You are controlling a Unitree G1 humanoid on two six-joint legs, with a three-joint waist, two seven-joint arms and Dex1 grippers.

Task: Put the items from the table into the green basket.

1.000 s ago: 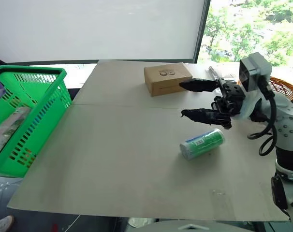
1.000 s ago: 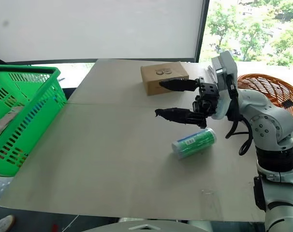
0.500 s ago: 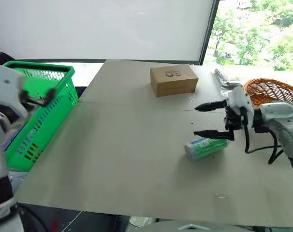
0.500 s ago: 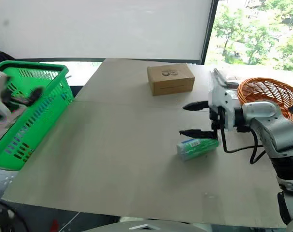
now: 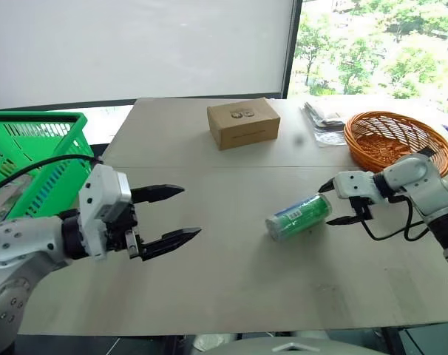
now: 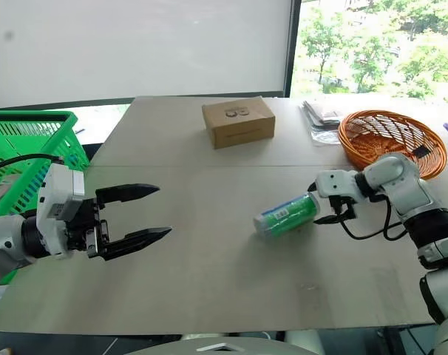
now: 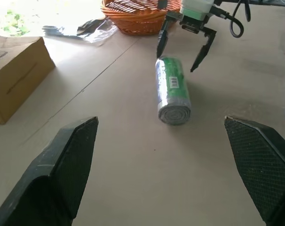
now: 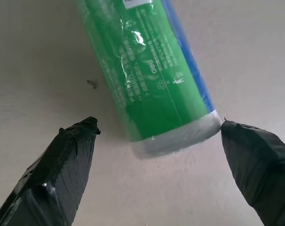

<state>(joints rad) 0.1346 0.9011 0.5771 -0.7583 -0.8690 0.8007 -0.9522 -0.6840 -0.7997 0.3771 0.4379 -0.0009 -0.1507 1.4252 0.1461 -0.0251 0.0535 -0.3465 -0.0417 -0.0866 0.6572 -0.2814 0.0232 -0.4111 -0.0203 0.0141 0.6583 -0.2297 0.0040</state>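
The left hand [image 5: 165,214] is positioned well above the near left part of the worktop [image 5: 209,274]. Its two black fingers are spread wide and point toward the centre of the worktop. Nothing is held between them.

The green roll [image 5: 299,216] lies on its side on the worktop, right of centre. One end faces the left hand; the other end faces the right hand [image 5: 333,203]. The right hand is angled downward at the far end of the roll. Its fingers are spread wide, one on each side of that end. In the right wrist view the fingertips [image 8: 76,141] flank the roll's silver rim with a gap on the left side only, so the roll is not gripped.

The green basket [image 5: 32,163] stands off the left edge of the worktop, beside the left arm. Its contents cannot be made out.

A thin seam [image 5: 231,167] crosses the worktop beyond the roll. The brown cardboard box [image 5: 243,123] rests flat on the far side of the seam, near the middle. To its right lies a crumpled clear wrapper [image 5: 321,118], just beside the round orange wicker basket [image 5: 398,140] at the far right corner.
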